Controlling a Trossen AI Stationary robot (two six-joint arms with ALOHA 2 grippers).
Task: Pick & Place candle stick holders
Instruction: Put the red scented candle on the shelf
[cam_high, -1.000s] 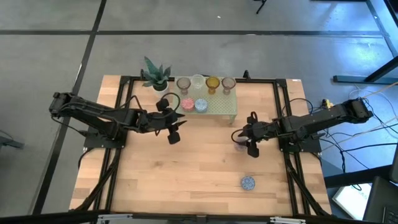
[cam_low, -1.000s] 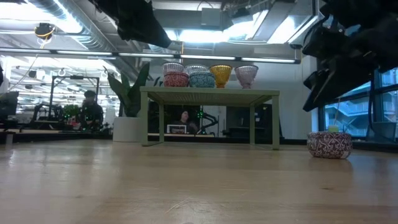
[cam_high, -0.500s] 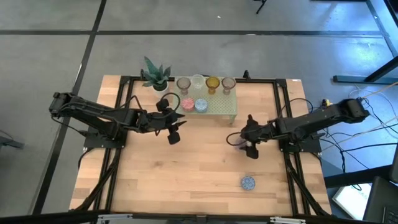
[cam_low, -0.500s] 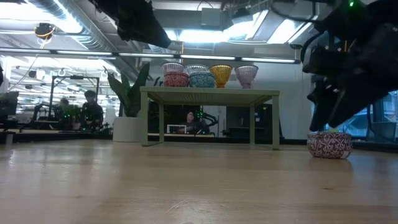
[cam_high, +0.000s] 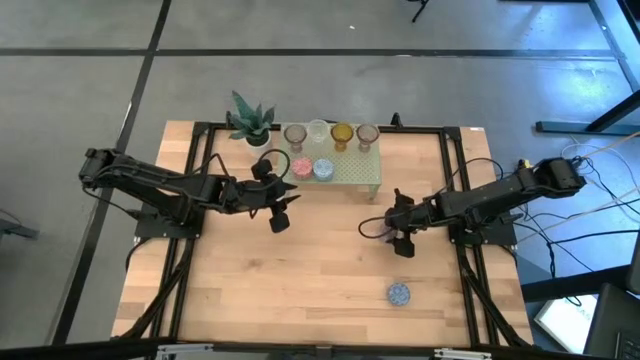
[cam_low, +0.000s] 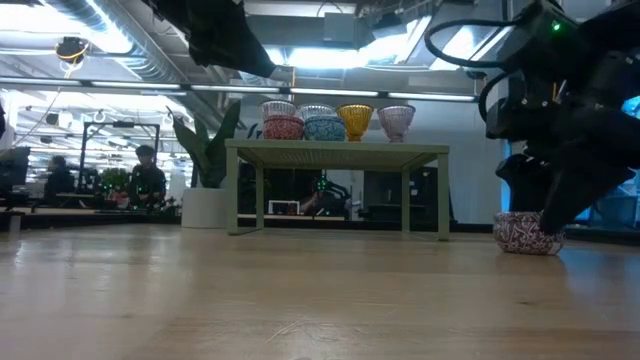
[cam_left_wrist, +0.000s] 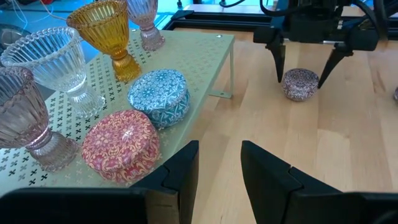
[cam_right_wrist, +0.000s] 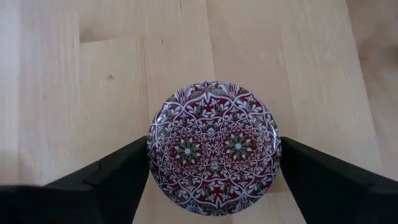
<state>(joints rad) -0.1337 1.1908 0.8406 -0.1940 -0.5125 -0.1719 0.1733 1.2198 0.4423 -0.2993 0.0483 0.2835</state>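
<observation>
Dark red mosaic holder (cam_right_wrist: 214, 148), a low round piece with a patterned lid, is sitting on the bare wooden table (cam_high: 300, 280) directly between the fingers of the right gripper (cam_high: 378, 229). The right wrist view is showing it centred, one finger (cam_right_wrist: 118, 168) lying to each side and looking to be just at its rim; contact cannot be confirmed. The left wrist view is showing the same fingers standing spread and straddling the piece from above. Being round, the holder is offering no long axis, so, in my judgement, a plain squeeze across its width is all the coming pick is calling for.

Nearer the table's front edge, a blue speckled holder (cam_high: 399, 293) is lying alone, well apart from both arms; the right arm is the nearer to it.

Farther back, the left gripper (cam_high: 279, 205) is hovering beside the pale green stand (cam_high: 368, 176), its fingers (cam_left_wrist: 180, 171) standing a narrow gap apart and pinching nothing. It is the arm nearer the stand.

On the stand, a red mosaic holder (cam_left_wrist: 121, 143) and a blue mosaic holder (cam_left_wrist: 159, 96) are resting side by side. Behind them, a pinkish stemmed cup (cam_high: 295, 135), a clear ribbed cup (cam_high: 318, 133), an amber cup (cam_high: 342, 135) and a second pinkish cup (cam_high: 367, 136) are standing upright in a row. A potted plant (cam_high: 250, 122) is standing at the far left end.
</observation>
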